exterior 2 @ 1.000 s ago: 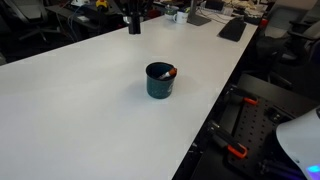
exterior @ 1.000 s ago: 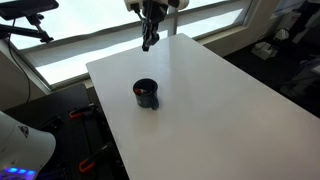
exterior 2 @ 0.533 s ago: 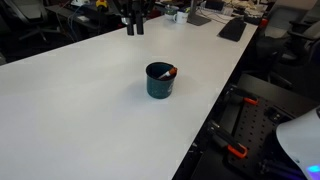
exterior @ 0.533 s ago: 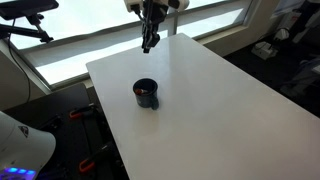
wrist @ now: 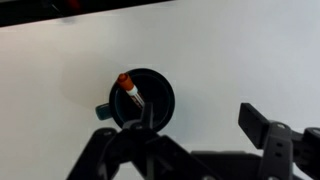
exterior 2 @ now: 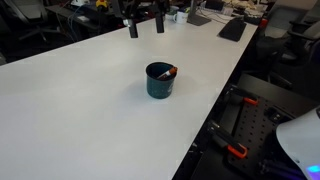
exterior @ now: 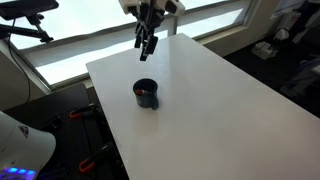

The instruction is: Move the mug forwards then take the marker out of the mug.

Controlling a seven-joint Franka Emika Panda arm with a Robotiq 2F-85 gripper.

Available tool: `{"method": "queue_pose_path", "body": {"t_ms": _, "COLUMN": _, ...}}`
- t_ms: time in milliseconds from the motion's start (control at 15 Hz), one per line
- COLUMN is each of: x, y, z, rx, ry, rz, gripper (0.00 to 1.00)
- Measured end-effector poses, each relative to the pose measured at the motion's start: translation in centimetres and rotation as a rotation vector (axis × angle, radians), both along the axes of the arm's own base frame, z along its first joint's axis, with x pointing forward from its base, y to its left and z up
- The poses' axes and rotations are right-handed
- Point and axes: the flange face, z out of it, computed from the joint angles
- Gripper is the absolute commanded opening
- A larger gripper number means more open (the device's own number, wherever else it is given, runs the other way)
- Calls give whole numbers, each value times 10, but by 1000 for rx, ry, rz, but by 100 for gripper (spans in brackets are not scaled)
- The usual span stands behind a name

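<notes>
A small dark mug [exterior: 146, 94] [exterior 2: 160, 82] stands upright on the white table [exterior: 210, 110] [exterior 2: 70, 110], near one long edge. A red marker [exterior 2: 171, 72] leans inside it, its tip poking over the rim. In the wrist view the mug [wrist: 163, 100] is seen from above, with the marker [wrist: 129, 90] slanting across its dark inside and the handle [wrist: 103, 110] to the left. My gripper [exterior: 148, 43] [exterior 2: 146, 26] [wrist: 200, 125] hangs high above the mug's area. It is open with nothing between its fingers [wrist: 262, 122].
The table edge beside the mug drops to a black bench with red clamps [exterior 2: 236, 152]. A bright window [exterior: 70, 50] runs behind the table. Desks with keyboards [exterior 2: 232, 28] lie beyond the far end. The white robot base [exterior: 20, 150] sits at the corner.
The jaws have spread from nearly shut to wide open. The arm has stayed high above the mug's area, and the mug and marker have not moved.
</notes>
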Motion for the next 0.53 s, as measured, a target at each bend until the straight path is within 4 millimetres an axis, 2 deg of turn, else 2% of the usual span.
{"method": "queue_pose_path", "body": {"t_ms": 267, "x": -16, "y": -12, "z": -16, "rx": -44, "ry": 139, "rz": 88, "gripper": 100}}
{"method": "queue_pose_path", "body": {"t_ms": 533, "x": -23, "y": -33, "z": -44, "rx": -120, "ry": 248, "rz": 276, "gripper": 100}}
